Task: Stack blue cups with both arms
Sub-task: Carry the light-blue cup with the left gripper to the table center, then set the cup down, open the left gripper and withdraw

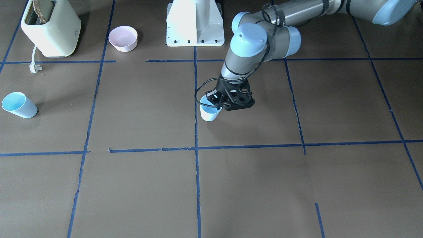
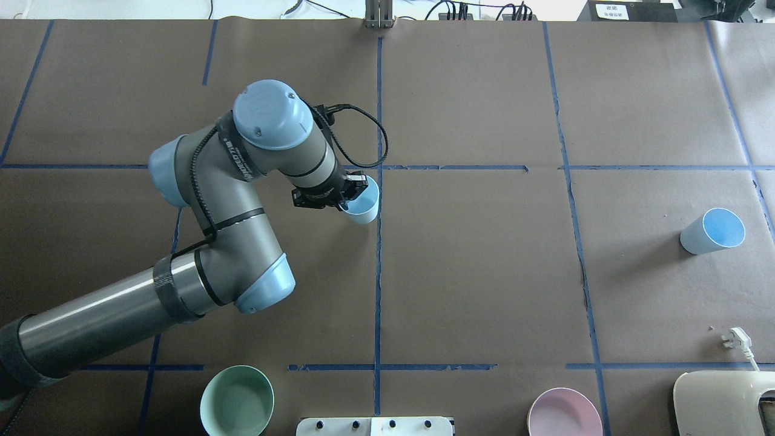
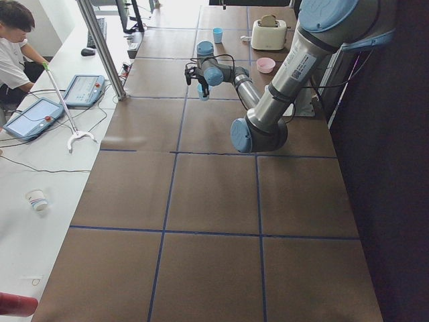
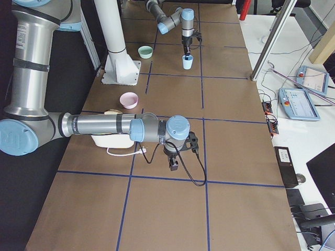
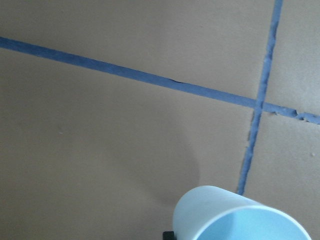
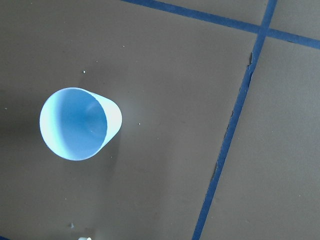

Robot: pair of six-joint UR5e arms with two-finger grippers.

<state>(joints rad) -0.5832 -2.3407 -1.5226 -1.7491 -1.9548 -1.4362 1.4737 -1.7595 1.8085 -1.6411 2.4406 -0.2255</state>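
My left gripper (image 1: 215, 101) is shut on the rim of one upright blue cup (image 1: 209, 114) near the table's middle line; it also shows in the overhead view (image 2: 356, 194) with that cup (image 2: 365, 211). I cannot tell whether the cup rests on the table. The left wrist view shows the cup's rim (image 5: 235, 217) at the bottom. The other blue cup (image 2: 711, 231) stands alone at the robot's far right, and shows in the front view (image 1: 19, 105) and from above in the right wrist view (image 6: 80, 124). My right gripper (image 4: 174, 163) shows only in the exterior right view; I cannot tell its state.
A cream toaster (image 1: 49, 28) with a loose plug (image 1: 34, 67) and a pink bowl (image 1: 123, 38) stand near the robot's right side. A mint-green bowl (image 2: 237, 401) stands near its left. The white base (image 1: 195, 23) is between them. An operator (image 3: 13, 40) sits beyond the table.
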